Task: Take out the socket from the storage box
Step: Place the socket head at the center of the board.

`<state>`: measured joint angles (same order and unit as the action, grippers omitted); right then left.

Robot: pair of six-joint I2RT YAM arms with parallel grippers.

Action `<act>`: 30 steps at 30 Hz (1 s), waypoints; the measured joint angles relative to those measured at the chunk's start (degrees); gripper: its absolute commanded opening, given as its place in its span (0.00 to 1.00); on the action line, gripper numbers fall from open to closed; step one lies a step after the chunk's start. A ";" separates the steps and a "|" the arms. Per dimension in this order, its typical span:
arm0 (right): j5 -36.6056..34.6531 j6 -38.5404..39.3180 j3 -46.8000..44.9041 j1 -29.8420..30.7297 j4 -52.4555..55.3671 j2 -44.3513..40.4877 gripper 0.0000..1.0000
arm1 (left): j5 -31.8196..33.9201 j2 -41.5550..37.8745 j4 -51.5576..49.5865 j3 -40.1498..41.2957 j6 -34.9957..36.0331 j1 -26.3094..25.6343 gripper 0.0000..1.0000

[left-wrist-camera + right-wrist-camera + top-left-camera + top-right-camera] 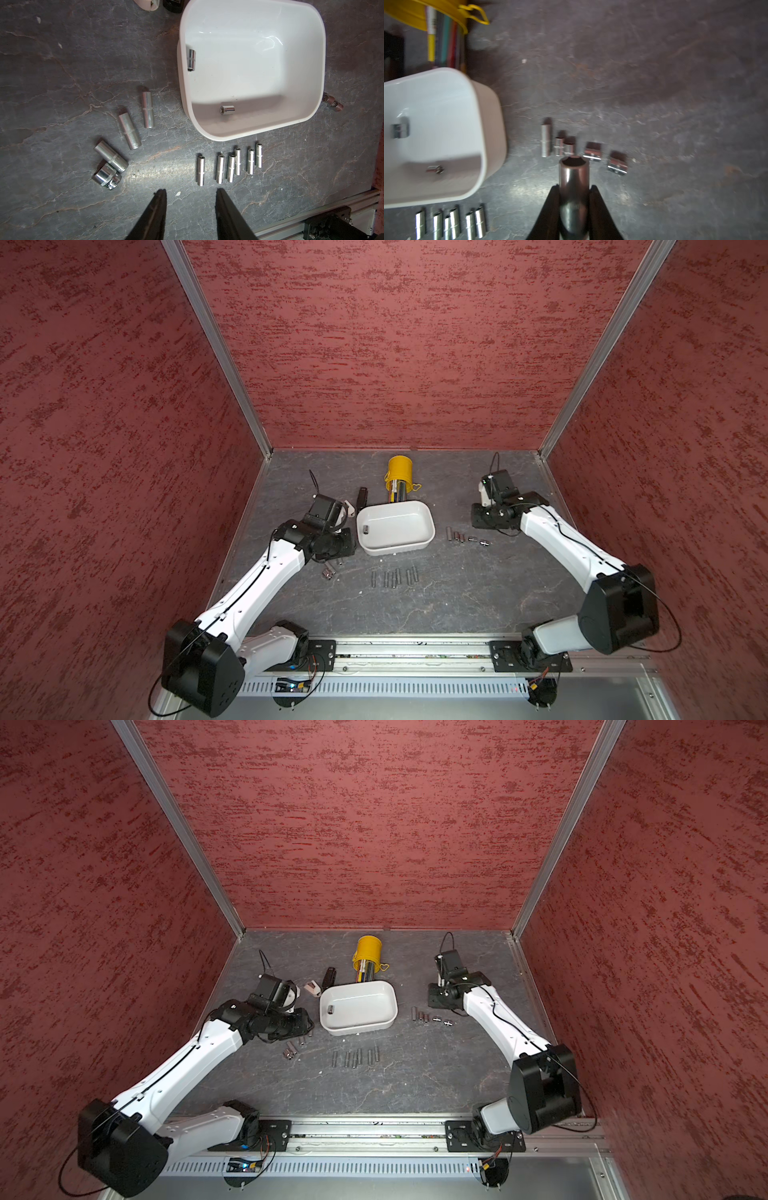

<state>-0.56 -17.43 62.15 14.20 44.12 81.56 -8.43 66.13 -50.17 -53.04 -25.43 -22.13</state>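
A chrome cylindrical socket (573,174) is clasped in the right hand (574,186) over the grey bench (675,104), outside the white shallow plastic storage box (492,128); the left hand (190,191) is held open, empty.

From above, the storage box (399,548) is open. A tipped yellow cup (400,472) crowds its far rim, the left arm (328,545) its left wall. A near row of sockets (230,168) and right-hand sockets (449,533) flank it. The nearer tabletop (436,610) lies free.
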 measured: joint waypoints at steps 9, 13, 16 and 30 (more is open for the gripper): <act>-1.68 -3.43 -8.02 -7.30 -0.46 0.98 0.15 | -0.09 0.20 0.48 0.00 0.00 -0.13 0.42; -2.14 -4.79 -9.86 -7.65 -2.47 2.91 0.15 | -0.02 -0.07 0.44 0.00 0.02 -0.17 0.42; -2.10 -5.31 -11.61 -8.09 -3.65 5.14 0.16 | 0.09 -0.33 0.46 0.00 0.00 -0.17 0.42; -1.40 -6.08 -11.87 -9.44 -5.57 9.38 0.28 | 0.76 -0.35 0.46 0.00 0.02 -0.39 0.42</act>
<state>-1.96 -23.51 50.28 4.75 38.54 90.94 -7.66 65.78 -49.71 -53.04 -25.41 -22.52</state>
